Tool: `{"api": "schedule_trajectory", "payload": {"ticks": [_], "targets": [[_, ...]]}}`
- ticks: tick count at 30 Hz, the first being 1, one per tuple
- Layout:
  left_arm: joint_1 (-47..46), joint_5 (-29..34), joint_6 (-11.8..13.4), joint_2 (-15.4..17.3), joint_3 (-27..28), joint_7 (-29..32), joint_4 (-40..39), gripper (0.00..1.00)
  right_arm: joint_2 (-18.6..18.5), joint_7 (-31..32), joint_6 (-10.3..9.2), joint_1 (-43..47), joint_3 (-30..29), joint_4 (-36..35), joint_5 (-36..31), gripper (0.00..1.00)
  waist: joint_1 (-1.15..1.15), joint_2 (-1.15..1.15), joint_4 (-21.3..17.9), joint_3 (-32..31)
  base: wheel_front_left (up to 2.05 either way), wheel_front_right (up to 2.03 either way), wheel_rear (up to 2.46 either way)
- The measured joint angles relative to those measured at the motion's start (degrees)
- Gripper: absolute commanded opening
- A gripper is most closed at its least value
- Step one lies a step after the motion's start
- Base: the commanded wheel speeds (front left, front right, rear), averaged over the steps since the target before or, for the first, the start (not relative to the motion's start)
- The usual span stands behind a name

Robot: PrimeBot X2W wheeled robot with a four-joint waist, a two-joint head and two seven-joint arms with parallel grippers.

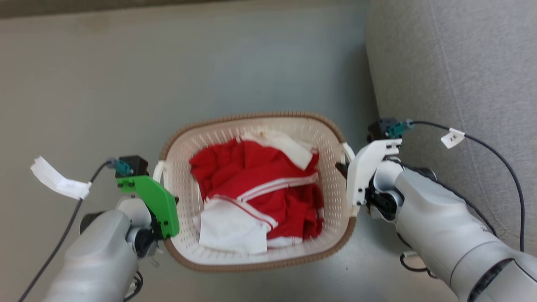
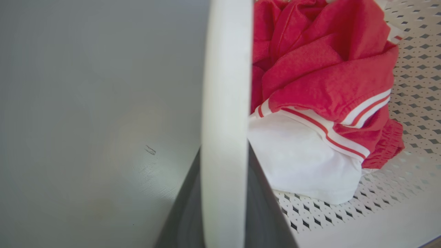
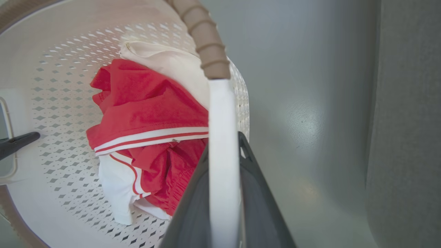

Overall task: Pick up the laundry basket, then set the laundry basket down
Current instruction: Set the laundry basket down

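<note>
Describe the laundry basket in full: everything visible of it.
The laundry basket is cream-white perforated plastic, rounded-rectangular, with a brown woven-look rim and a white handle on each side. It is upright over the grey floor; whether it is lifted cannot be told. Crumpled red and white clothes lie inside. The left gripper clamps the left handle and the right gripper the right handle, with a dark finger on each side of the strap.

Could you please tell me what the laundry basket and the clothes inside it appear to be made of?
The laundry basket: likely matte cream plastic, moulded diamond perforations; brown rim looks woven, probably plastic. The clothes: soft red-and-white knit fabric, creased.
</note>
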Motion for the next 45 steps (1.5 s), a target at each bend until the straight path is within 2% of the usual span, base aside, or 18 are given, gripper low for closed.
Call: {"api": "schedule_trajectory", "payload": {"ticks": [3, 15, 45], "targets": [[-1.33, 0.62, 0.0, 0.21, 0.04, -1.66, -0.27, 0.0, 0.12, -1.92, -0.74, -1.48, 0.0, -0.15, -0.68, 0.0, 0.0, 0.0, -0.03, 2.36, 0.0, 0.0, 0.0], [-4.52, 2.24, -0.01, 1.4, -0.18, -6.84, -0.09, 0.0, 0.22, -6.89, -0.79, -2.51, -1.04, -1.75, -0.18, 0.0, 0.0, 0.0, -0.45, 10.98, 0.0, 0.0, 0.0], [-9.1, 3.74, -0.25, 1.41, -1.12, -14.41, 3.68, 0.0, 0.19, -16.12, -1.19, -4.38, 0.41, -3.81, 1.42, 0.0, 0.01, 0.0, 0.39, 24.58, 0.0, 0.0, 0.0]]}}
